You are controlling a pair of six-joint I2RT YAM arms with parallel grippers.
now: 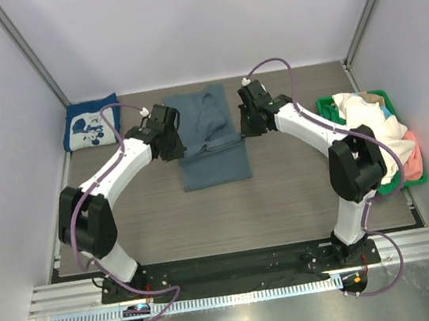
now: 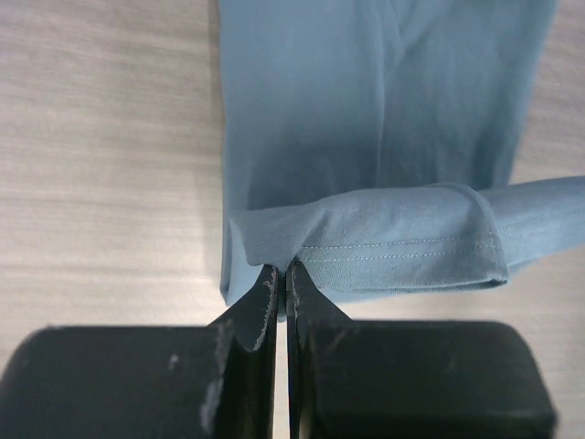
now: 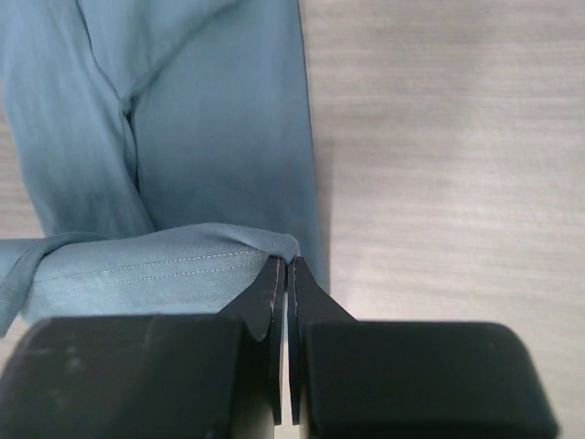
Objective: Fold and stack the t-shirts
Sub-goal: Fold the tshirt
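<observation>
Slate-blue t-shirt [image 2: 366, 110] is mid-fold, its hem corners pinched shut in the left hand [image 2: 281, 273] and right hand [image 3: 285, 265]; next, probably carry both evenly over the cloth ahead.

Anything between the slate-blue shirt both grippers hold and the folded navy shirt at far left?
The left gripper and right gripper pinch the hem of the slate-blue shirt; only the left arm itself spans the table toward the navy shirt. Nothing else visible in the way.
</observation>
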